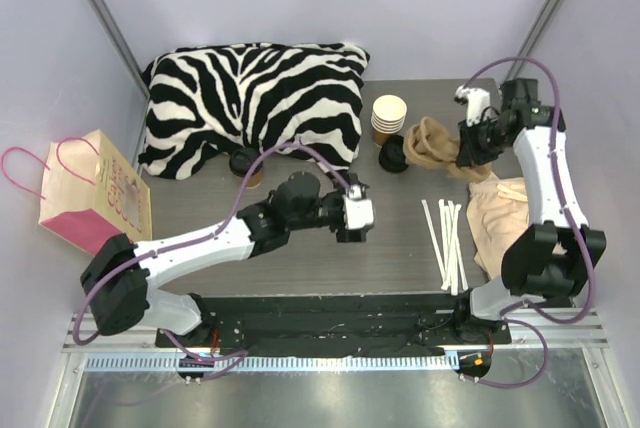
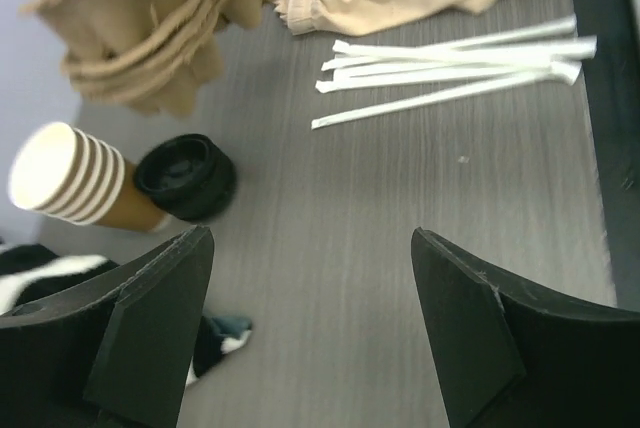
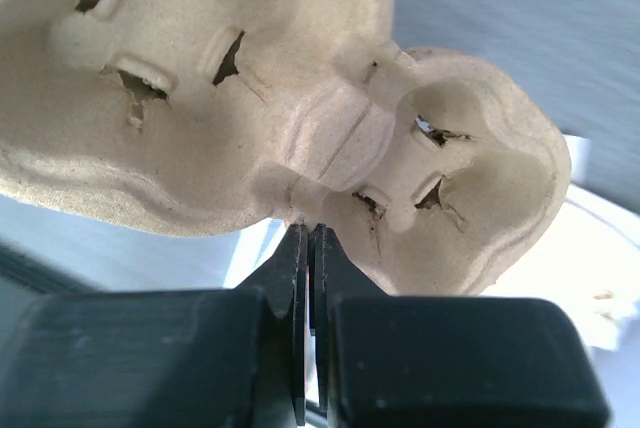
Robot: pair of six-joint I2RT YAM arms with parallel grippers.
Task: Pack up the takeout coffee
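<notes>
Looking down from the top view, we find the takeout coffee [image 1: 245, 165] as a small brown paper cup capped with a round black lid. It stands upright on the desk [image 1: 400, 248] at the lower edge of the zebra-striped cushion [image 1: 250, 98], left of the frame's centre. Its brown wall shows only as a short band under the lid, and from this height we cannot tell whether it touches the cushion. Neither wrist view shows it.

The left hand [image 1: 356, 214] hovers near mid-frame, to the lower right of the coffee and apart from it. In its wrist view the two fingers [image 2: 150, 328] stand wide apart, with only desk surface showing between them. Toward the left of that view a stack of lidless cups [image 2: 75, 180] has the loose black lids [image 2: 187, 176] just beside it, and the wrapped straws [image 2: 450, 63] lie at the upper right.

The right hand [image 1: 462, 151] sits at the upper right of the top view, well apart from the coffee, with the cup stack and lids between them. Its fingers are pinched tight on the rim of a pulp cup carrier [image 3: 300, 98], which fills its wrist view.
</notes>
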